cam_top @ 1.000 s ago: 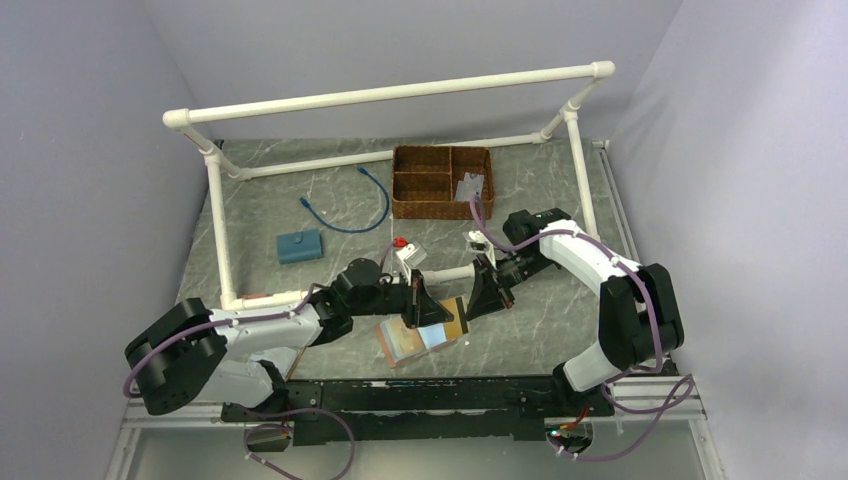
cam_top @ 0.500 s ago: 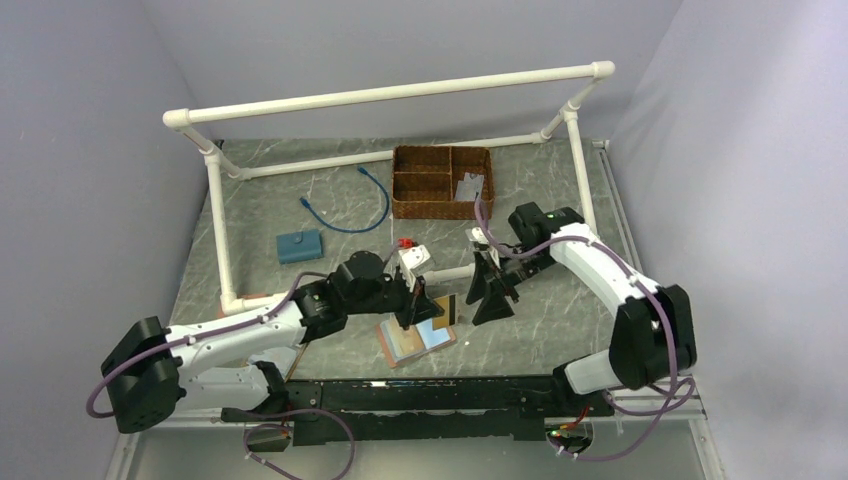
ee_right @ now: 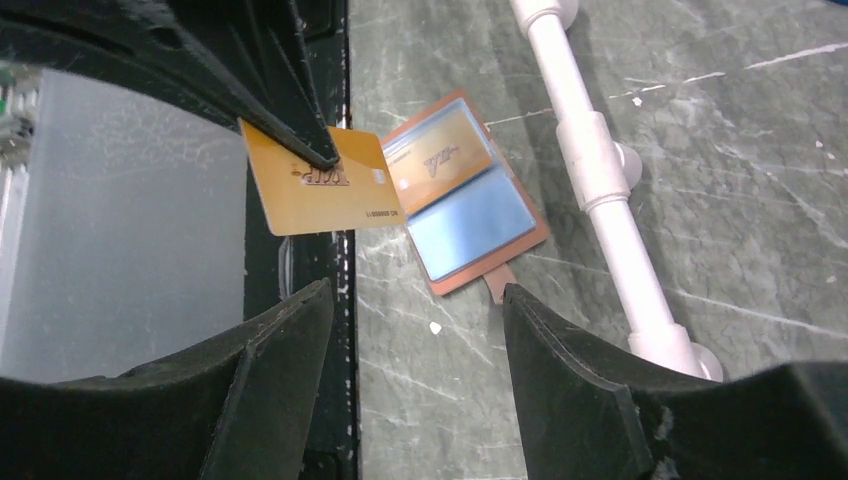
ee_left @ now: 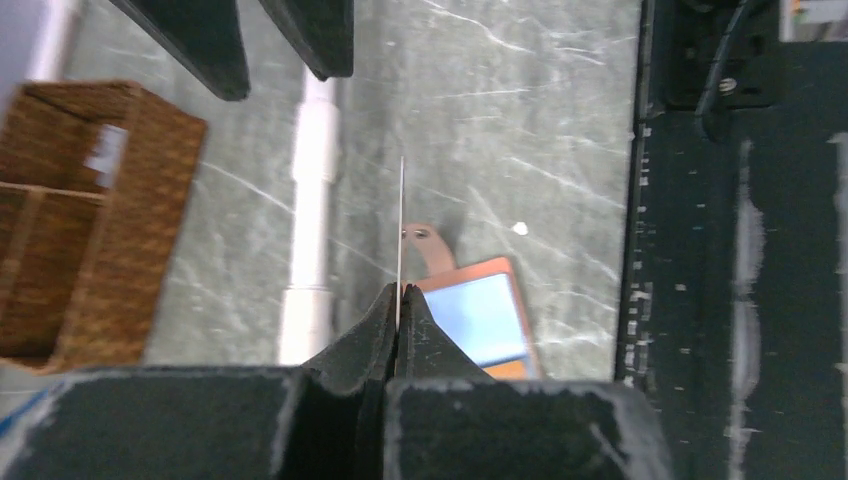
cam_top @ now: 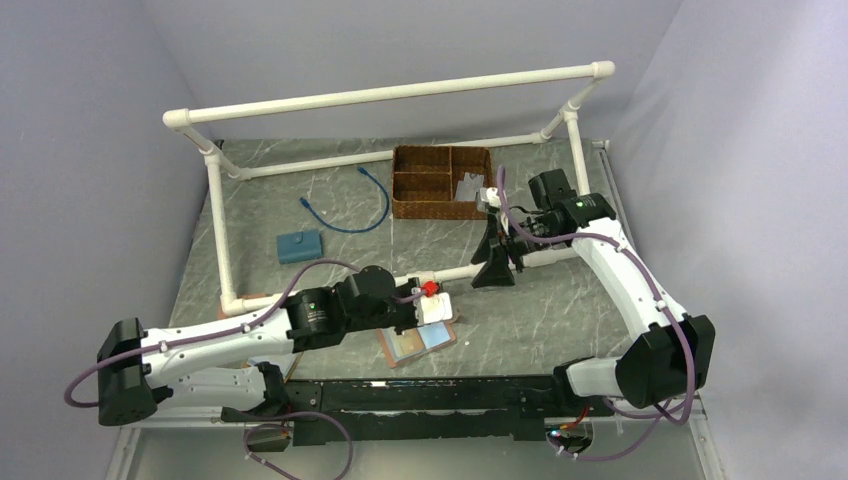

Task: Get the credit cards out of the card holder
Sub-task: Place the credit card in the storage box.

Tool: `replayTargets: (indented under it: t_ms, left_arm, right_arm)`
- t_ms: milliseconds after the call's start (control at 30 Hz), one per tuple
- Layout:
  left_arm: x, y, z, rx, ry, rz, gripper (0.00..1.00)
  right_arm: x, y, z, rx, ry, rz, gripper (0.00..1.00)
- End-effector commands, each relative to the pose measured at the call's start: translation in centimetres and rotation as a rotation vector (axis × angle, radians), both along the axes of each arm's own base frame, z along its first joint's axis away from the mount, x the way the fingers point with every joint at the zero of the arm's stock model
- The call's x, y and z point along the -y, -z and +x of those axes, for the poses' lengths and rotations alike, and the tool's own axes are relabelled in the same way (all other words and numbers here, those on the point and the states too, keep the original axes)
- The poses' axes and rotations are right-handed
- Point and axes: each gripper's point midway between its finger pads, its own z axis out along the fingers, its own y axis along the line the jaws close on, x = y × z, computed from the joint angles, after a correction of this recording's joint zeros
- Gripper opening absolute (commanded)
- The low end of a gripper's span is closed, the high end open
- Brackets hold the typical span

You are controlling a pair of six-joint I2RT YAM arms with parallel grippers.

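A thin, glossy tan card [ee_right: 320, 185] is pinched by its edge in the left gripper [ee_left: 400, 292], upper left of the right wrist view; so slight a hold could let it slip. The leather card holder [ee_right: 465, 195] lies open at centre, a second card [ee_right: 440, 158] pocketed. The right gripper [ee_right: 415, 290] is spread, empty.
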Motion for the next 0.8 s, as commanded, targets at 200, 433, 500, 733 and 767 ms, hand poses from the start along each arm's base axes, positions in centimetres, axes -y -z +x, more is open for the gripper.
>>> replayTargets:
  t_ms: [200, 433, 500, 733, 767]
  left_arm:
    - [-1.0, -6.4, 3.9, 0.614, -0.165, 0.016, 0.00]
    - [0.4, -7.7, 5.4, 0.878, -0.216, 0.106, 0.00]
    - [0.7, -7.6, 5.9, 0.944, -0.244, 0.144, 0.00]
    - [1.6, -7.2, 7.0, 1.143, -0.323, 0.184, 0.00]
    - [1.9, -7.0, 7.0, 1.143, -0.320, 0.187, 0.00]
  right_arm:
    - [-0.7, -5.9, 2.9, -0.247, 0.175, 0.244, 0.68]
    - [-0.9, -5.3, 3.3, -0.543, 0.321, 0.316, 0.77]
    - [-0.8, -4.9, 4.0, -0.595, 0.406, 0.301, 0.83]
    - [-1.0, -4.4, 4.6, -0.768, 0.527, 0.314, 0.91]
    - [-1.1, -4.4, 4.6, -0.779, 0.523, 0.322, 0.91]
